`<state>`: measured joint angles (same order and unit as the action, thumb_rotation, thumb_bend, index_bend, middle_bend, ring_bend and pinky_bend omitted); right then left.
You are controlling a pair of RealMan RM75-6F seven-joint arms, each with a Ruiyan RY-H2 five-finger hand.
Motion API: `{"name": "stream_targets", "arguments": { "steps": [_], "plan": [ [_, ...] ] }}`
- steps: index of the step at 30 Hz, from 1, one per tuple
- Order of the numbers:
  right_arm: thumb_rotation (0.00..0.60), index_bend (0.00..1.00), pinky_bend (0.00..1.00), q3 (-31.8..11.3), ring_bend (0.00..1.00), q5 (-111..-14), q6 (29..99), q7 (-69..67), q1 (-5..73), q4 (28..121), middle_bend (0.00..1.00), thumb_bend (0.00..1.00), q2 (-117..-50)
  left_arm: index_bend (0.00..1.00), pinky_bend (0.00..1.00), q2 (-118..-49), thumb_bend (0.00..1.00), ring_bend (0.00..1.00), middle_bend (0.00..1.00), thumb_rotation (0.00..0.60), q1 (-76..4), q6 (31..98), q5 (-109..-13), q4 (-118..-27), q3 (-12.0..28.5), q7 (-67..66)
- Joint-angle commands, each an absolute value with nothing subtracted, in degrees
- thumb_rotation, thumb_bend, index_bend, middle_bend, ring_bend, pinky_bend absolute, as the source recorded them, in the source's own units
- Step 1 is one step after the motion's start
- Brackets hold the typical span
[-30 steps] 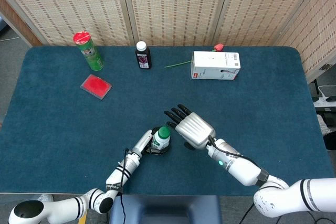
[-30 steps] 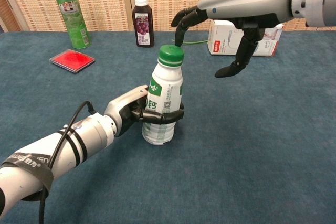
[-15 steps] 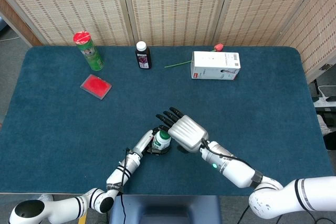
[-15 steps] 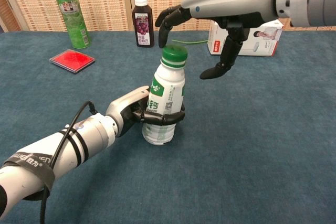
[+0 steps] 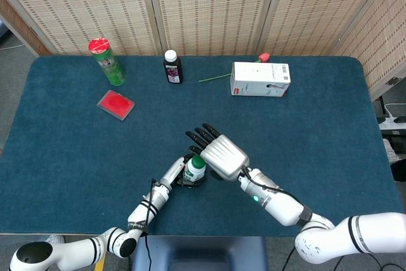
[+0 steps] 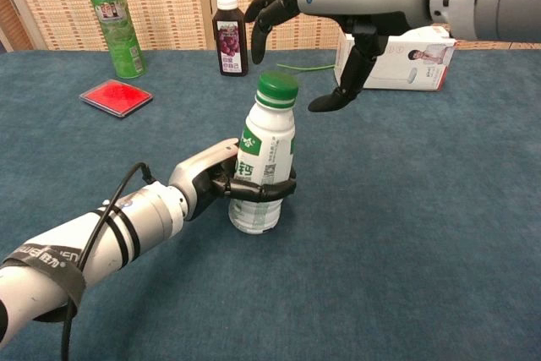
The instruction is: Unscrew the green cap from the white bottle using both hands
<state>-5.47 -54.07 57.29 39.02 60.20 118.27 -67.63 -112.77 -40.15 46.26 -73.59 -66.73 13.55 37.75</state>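
The white bottle (image 6: 264,166) with green label stands upright on the blue table, its green cap (image 6: 276,89) on top. My left hand (image 6: 226,179) grips the bottle's lower body, fingers wrapped round it. From above the bottle (image 5: 193,171) shows mostly as its cap (image 5: 197,161), with my left hand (image 5: 176,172) beside it. My right hand (image 6: 325,35) hovers over the cap, open, fingers spread and curved down, not touching it. In the head view the right hand (image 5: 219,153) partly covers the bottle from the right.
At the back stand a green tube can (image 5: 108,61), a dark juice bottle (image 5: 172,66) and a white box (image 5: 260,79) with a red flower (image 5: 263,57) behind it. A red flat case (image 5: 115,105) lies at left.
My right hand has moved left, from beside the cap to above it, fingers still spread. The bottle tilted slightly, then stood straight again. The left hand keeps its grip.
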Motion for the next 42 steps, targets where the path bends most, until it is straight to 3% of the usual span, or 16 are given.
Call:
{"name": "stream_targets", "arguments": {
  "steps": [1, 25, 32, 37, 42],
  "plan": [
    [0.600, 0.30, 0.00, -5.8, 0.00, -53.3, 57.1, 39.4, 60.5, 117.9, 0.00, 0.18, -68.2, 0.71, 0.00, -112.8, 0.86, 0.31, 0.77, 0.600, -40.2, 46.2, -73.7, -66.8, 13.5, 37.7],
    [0.600, 0.52, 0.00, -7.3, 0.00, -49.4, 60.5, 43.2, 61.6, 118.1, 0.00, 0.18, -72.0, 0.71, 0.00, -112.7, 0.86, 0.31, 0.77, 0.600, -40.0, 46.4, -73.6, -67.4, 13.1, 36.3],
    [0.600, 0.54, 0.00, -8.2, 0.00, -51.1, 62.2, 41.9, 60.8, 118.1, 0.00, 0.18, -72.3, 0.71, 0.00, -112.7, 0.87, 0.31, 0.77, 0.600, -40.0, 46.5, -73.6, -67.3, 13.1, 36.3],
    [0.600, 0.55, 0.00, -8.9, 0.00, -53.1, 64.2, 40.2, 59.1, 117.8, 0.00, 0.18, -70.5, 0.71, 0.00, -112.4, 0.86, 0.31, 0.77, 0.600, -39.6, 47.4, -74.2, -67.6, 13.0, 36.6],
    [0.600, 0.55, 0.00, -6.1, 0.00, -53.6, 64.5, 40.1, 56.1, 116.1, 0.00, 0.18, -66.3, 0.70, 0.00, -111.6, 0.83, 0.28, 0.73, 0.600, -38.7, 48.9, -76.0, -68.5, 12.3, 39.7]
  ]
}}
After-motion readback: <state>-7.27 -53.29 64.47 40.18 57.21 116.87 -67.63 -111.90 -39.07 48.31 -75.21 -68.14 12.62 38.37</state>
